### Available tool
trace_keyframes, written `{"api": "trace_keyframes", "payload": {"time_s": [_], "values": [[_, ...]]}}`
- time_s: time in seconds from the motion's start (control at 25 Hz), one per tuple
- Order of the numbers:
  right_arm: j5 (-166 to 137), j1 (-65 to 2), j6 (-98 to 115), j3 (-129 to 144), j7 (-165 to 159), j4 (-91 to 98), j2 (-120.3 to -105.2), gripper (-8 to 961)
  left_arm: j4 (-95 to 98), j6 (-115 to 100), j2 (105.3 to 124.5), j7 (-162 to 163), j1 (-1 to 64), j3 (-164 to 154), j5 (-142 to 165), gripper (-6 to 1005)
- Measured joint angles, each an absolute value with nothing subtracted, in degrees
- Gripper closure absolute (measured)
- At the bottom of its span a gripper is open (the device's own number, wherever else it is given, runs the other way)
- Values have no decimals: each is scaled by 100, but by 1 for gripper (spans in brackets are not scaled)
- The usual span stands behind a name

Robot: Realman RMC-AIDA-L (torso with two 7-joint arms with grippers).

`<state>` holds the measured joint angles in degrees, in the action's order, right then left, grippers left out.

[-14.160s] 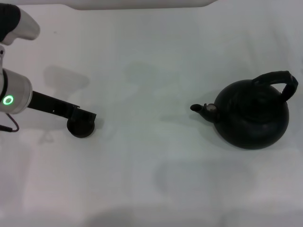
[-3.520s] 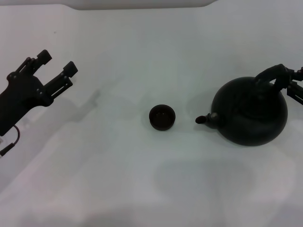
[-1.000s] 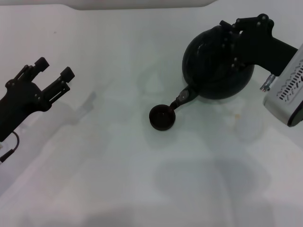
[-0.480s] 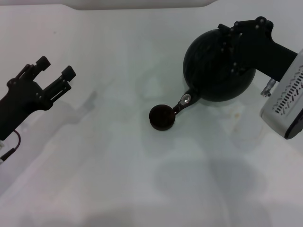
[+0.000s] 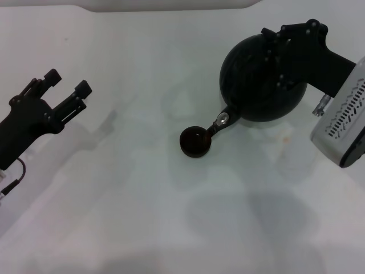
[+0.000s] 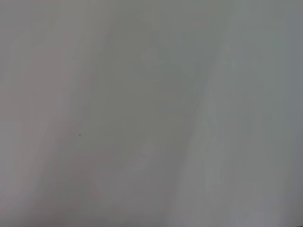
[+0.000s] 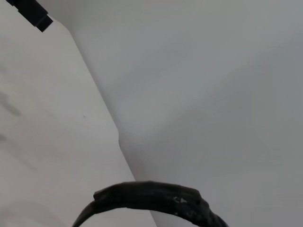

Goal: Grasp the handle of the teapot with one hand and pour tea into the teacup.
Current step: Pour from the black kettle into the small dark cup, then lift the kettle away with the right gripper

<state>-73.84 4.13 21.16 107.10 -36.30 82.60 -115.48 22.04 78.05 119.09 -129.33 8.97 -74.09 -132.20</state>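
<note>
Teapot (image 5: 259, 80) is now off the table, lifted by right gripper (image 5: 291, 54) at the handle (image 7: 156, 196) and tipped, spout over the teacup (image 5: 195, 141). Teacup is now mid-table beside the spout; left gripper (image 5: 65, 85) has released it and backed well away, fingers spread.

A teacup (image 5: 195, 141) sits on the bench (image 5: 171, 217). A teapot (image 5: 259, 80) hangs tilted behind and to the right of the teacup, spout (image 5: 219, 122) over its rim. The left gripper (image 5: 65, 88) is well apart, left of the teacup.
</note>
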Motion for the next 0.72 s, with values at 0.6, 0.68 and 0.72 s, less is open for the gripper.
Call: {"api": "trace_keyframes", "payload": {"time_s": [0.6, 0.68, 0.72], "values": [[-7352, 368, 1827, 10890, -3667, 8272, -11544, 848, 2197, 7805, 11900, -12956, 896, -7409, -13219, 151], [-7341, 368, 1842, 10872, -3677, 8266, -11543, 848, 2196, 7805, 11900, -12957, 896, -7409, -13219, 151], [-7339, 368, 1842, 10870, -3679, 8258, -11543, 848, 2197, 7805, 11900, -12957, 896, -7409, -13219, 151]]}}
